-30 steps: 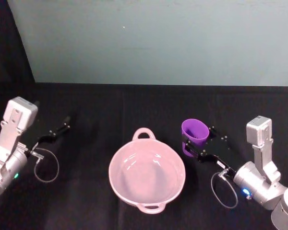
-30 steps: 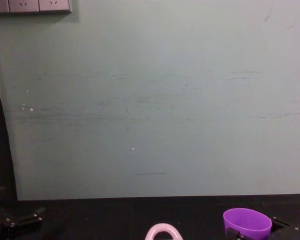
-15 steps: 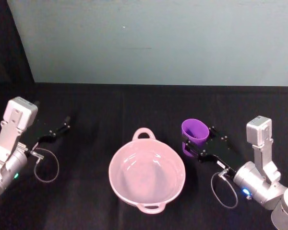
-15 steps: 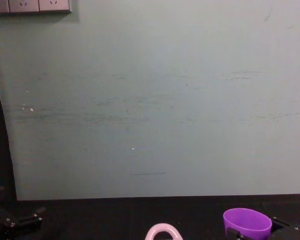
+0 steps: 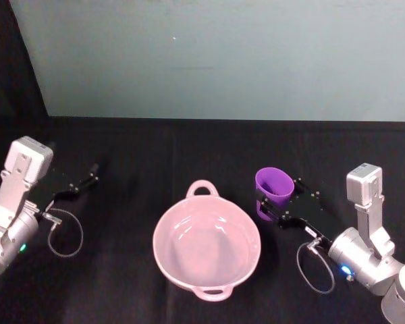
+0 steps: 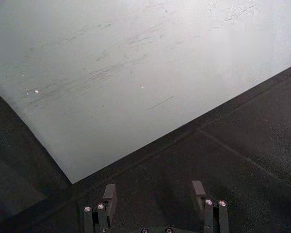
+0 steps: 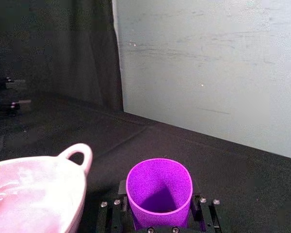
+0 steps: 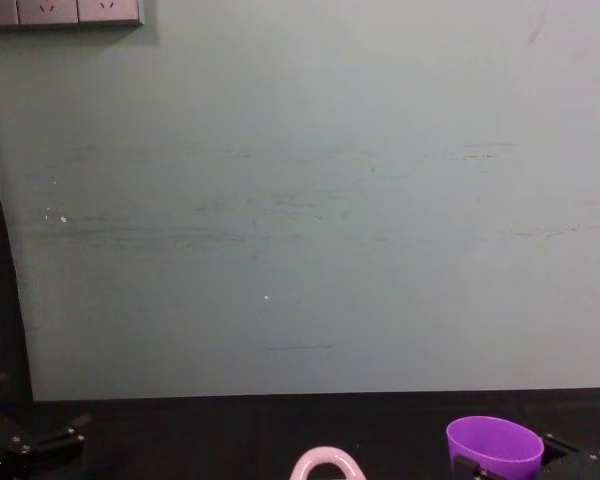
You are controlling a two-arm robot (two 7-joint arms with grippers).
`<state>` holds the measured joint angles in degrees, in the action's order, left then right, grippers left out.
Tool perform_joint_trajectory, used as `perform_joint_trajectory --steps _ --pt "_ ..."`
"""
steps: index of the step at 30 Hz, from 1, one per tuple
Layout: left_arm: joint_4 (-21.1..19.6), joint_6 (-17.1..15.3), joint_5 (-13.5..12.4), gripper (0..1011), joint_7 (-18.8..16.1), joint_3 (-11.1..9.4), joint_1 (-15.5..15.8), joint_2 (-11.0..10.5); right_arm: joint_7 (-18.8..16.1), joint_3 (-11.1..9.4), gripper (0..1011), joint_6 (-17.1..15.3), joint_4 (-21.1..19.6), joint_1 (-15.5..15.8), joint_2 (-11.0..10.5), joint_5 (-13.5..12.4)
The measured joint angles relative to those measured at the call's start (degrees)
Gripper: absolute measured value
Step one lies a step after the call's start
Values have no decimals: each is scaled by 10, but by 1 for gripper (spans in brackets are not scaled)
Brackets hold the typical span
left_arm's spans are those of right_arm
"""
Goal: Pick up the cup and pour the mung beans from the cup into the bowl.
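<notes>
While the left gripper [image 6: 153, 191] hangs well left of the bowl [image 5: 172, 233] with its fingers spread and empty, the pink bowl sits on the black table [image 5: 189, 145]; just right of the bowl the purple cup [image 5: 273, 181] stands upright; the right gripper [image 5: 278, 197] clasps its sides.

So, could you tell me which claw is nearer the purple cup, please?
Right. The right claw sits around the cup; the left claw hangs far off, past the bowl, on the left.

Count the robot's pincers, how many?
2. The left pincer hangs open over the black cloth, left of the pale pink round bowl; the right pincer grips the smooth purple plastic cup right of it.
</notes>
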<state>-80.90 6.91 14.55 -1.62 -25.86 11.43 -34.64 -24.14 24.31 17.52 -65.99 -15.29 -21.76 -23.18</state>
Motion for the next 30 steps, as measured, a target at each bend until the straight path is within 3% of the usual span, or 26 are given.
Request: perform_joint_trajectory --steps 8,18,24,30 --pt "0 0 0 1012 0 0 0 0 0 -6 726 -21 -25 8 -9 12" --pt "0 0 0 1012 0 0 0 0 14 -29 726 -93 -130 26 -34 29" --pt "0 0 0 1012 0 0 0 0 14 -51 726 -135 -188 26 -41 21" --pt "0 0 0 1012 0 0 0 0 7 -66 726 -166 -221 21 -42 7"
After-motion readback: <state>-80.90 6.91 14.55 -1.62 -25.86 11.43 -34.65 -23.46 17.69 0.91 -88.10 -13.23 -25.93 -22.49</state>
